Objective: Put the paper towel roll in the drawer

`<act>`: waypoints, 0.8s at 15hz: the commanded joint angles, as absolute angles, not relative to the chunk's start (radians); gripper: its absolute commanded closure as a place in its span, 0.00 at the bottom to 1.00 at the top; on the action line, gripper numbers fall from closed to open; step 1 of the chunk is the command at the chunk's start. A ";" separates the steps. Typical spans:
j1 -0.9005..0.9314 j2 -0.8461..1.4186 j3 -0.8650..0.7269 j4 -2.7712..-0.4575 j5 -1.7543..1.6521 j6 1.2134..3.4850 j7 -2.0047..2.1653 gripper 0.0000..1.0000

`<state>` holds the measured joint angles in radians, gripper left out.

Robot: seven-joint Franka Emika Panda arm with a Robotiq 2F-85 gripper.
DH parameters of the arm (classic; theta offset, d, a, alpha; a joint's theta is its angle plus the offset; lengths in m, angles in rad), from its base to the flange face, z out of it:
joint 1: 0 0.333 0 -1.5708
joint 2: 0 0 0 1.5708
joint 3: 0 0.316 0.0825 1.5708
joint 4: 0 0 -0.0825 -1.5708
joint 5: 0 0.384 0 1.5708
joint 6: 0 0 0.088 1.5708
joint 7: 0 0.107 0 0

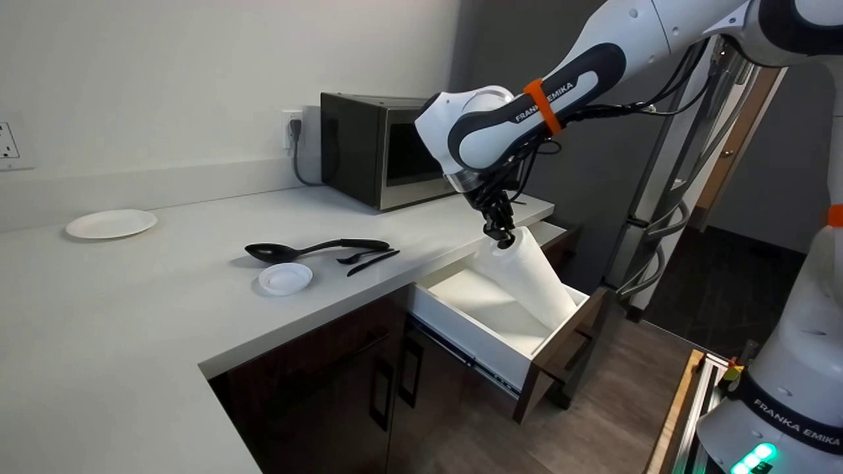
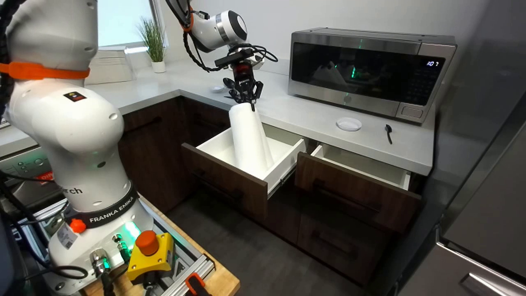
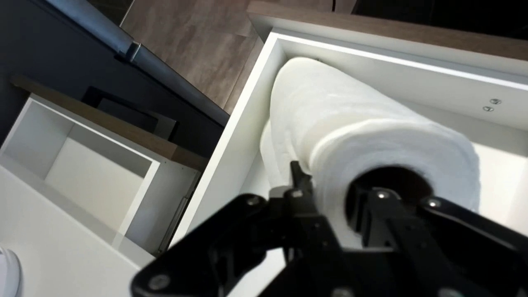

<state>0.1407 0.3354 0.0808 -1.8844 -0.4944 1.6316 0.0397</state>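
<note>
The paper towel roll [image 1: 532,280] is a white cylinder standing tilted in the open drawer [image 1: 471,339]. In the wrist view the roll [image 3: 342,97] has its far end in a corner by the drawer's front panel, inside the drawer wall [image 3: 243,136]. Its upper end rises above the rim. The roll [image 2: 245,139] and drawer front [image 2: 230,183] also show in an exterior view. My gripper [image 3: 332,187] is opening on the roll's wall at the upper end, one finger in the core and one outside. The gripper also shows in both exterior views [image 1: 504,238] [image 2: 248,105].
A second drawer [image 2: 357,195] beside it is partly open. The white counter edge [image 1: 316,322] runs behind the drawer. A microwave [image 2: 357,70] stands on the counter. Small plates [image 1: 285,279], a black spoon [image 1: 316,248] and a larger plate [image 1: 110,224] lie there. A fridge [image 2: 485,164] stands beyond.
</note>
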 commanded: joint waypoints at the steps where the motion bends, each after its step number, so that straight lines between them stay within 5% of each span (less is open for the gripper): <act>1: 0.151 0.322 0.074 -1.891 -0.501 1.580 0.075 0.41; 6: 0.149 0.272 0.085 -1.882 -0.477 1.598 0.084 0.04; 12: 0.150 0.120 0.095 -1.925 -0.486 1.694 0.195 0.00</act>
